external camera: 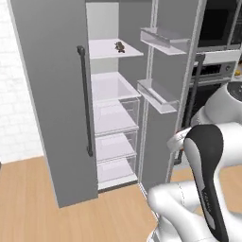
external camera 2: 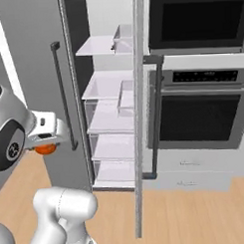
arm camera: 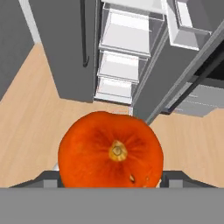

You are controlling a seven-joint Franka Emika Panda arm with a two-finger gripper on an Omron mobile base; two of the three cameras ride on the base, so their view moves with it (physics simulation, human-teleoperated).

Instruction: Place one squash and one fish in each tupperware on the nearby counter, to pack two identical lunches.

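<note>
An orange-red squash [arm camera: 111,151] sits between my gripper [arm camera: 111,180] fingers, its stem end facing the hand camera; the gripper is shut on it. In the right base view the squash [external camera 2: 44,149] shows as an orange lump under my white hand, in front of the open fridge. A small dark fish [external camera: 119,46] lies on the fridge's top shelf [external camera: 106,49], well above and beyond the gripper. The tupperware is out of view.
The fridge stands open with its left door [external camera: 52,94], with the long dark handle [external camera: 85,99], shut, and its right door with clear bins [external camera: 158,97] edge-on. A wall oven [external camera 2: 201,111] is to the right. Wooden floor [arm camera: 30,109] lies below.
</note>
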